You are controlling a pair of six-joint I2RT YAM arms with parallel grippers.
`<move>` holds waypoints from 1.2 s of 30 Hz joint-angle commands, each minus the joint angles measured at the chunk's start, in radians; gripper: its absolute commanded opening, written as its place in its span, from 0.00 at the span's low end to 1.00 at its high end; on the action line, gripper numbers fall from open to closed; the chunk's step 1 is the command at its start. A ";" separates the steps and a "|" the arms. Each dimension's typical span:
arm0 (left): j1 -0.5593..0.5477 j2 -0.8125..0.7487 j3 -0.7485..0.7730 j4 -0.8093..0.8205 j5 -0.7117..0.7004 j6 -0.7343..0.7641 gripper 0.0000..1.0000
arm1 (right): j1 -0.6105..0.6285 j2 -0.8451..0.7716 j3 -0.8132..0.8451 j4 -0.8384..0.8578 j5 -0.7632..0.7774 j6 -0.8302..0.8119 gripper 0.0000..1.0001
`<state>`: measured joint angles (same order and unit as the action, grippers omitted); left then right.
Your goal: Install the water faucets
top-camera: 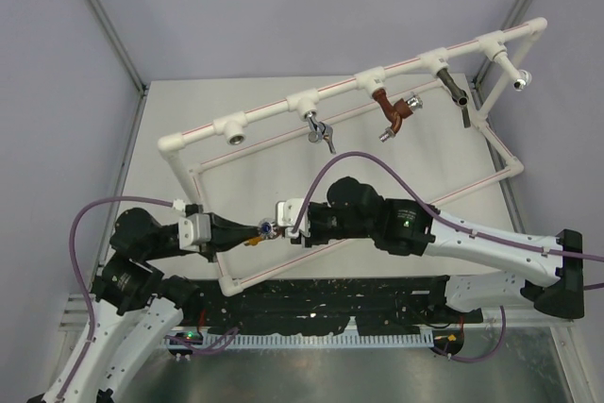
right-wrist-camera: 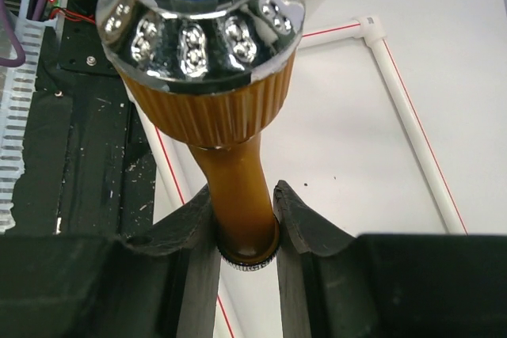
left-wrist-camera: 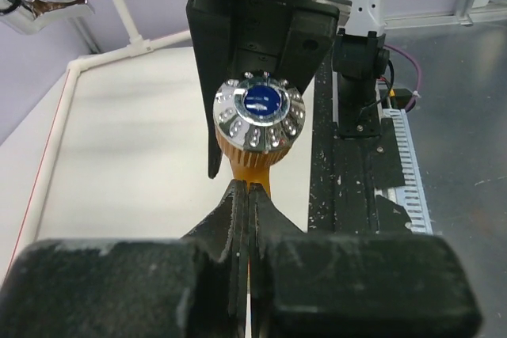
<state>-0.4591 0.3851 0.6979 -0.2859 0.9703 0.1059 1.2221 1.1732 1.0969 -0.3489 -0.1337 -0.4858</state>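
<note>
**A:** Where's the tap?

**B:** Lower centre of the overhead view. The orange faucet point(top-camera: 262, 230) is held over the worktop point(top-camera: 208, 101), pinched by your right gripper only. Your left gripper point(left-wrist-camera: 248, 195) is squeezed shut on nothing. Your right gripper point(right-wrist-camera: 247, 223) is clamped round the stem below the knob.

**A:** What can bite you?

**B:** Move either arm, and you may knock the faucet against the shut left fingers. The near pipe point(top-camera: 283, 266) lies just beneath, and the purple cable point(top-camera: 349, 154) arches toward the silver tap point(top-camera: 321, 131).

**A:** Room?

**B:** Upper left, toward the open fitting point(top-camera: 233, 131). The reddish-brown tap point(top-camera: 394, 112) crowds the right.
</note>
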 commanded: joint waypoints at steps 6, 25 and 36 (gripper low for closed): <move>-0.003 -0.077 -0.055 0.071 -0.125 -0.031 0.65 | -0.082 -0.032 0.012 0.096 -0.162 0.067 0.05; -0.003 0.025 -0.052 0.062 -0.059 -0.029 0.00 | -0.090 -0.040 -0.014 0.142 -0.231 0.093 0.05; -0.003 -0.012 -0.146 0.228 -0.061 -0.166 0.00 | -0.157 -0.090 -0.031 0.235 -0.483 0.174 0.63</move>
<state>-0.4603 0.3771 0.5594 -0.1844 0.9012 0.0006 1.0752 1.1236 1.0595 -0.2157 -0.4984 -0.3573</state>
